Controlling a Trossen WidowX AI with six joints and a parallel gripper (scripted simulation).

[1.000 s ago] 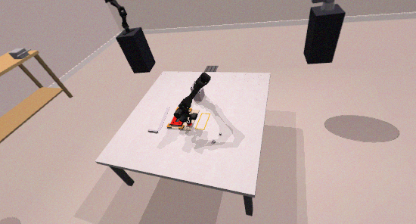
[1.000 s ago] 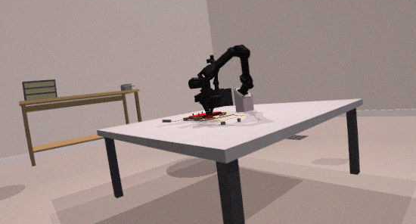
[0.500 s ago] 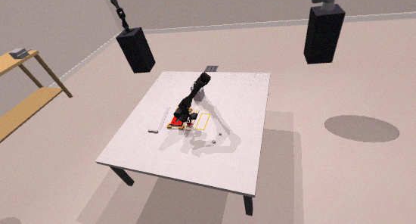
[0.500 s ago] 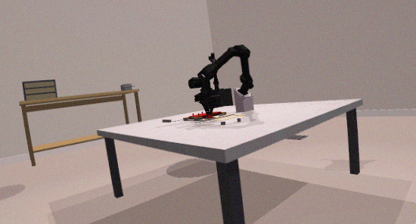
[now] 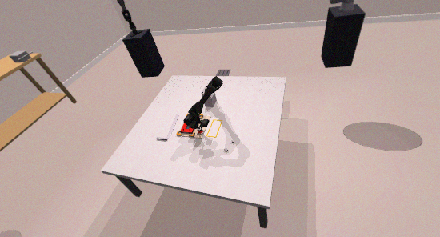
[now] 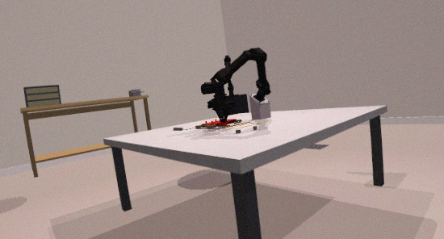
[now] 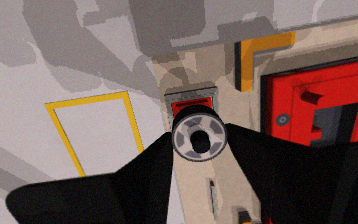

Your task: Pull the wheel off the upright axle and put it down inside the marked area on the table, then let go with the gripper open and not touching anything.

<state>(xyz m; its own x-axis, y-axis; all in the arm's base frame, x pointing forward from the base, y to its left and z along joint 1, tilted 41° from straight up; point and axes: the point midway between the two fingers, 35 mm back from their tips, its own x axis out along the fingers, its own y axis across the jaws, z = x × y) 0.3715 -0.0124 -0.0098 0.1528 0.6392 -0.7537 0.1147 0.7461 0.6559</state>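
In the wrist view a grey wheel (image 7: 199, 139) with a black tyre and a dark hub sits on its upright axle over a small red square on the tan board (image 7: 232, 176). My gripper (image 7: 198, 133) (image 5: 196, 124) (image 6: 221, 117) is down at the board, and its two black fingers press on the wheel's left and right sides. The marked area (image 7: 55, 114) (image 5: 210, 129) is a yellow-outlined rectangle on the white table (image 5: 248, 157), just left of the wheel in the wrist view, with nothing in it.
A red plate (image 7: 340, 95) (image 5: 186, 129) with dark cut-outs covers the board's right part, with an orange corner bracket (image 7: 260, 47) above it. A white bar (image 5: 170, 132) lies left of the board. Two small grey pieces (image 5: 226, 150) (image 5: 233, 141) lie in front of the rectangle.
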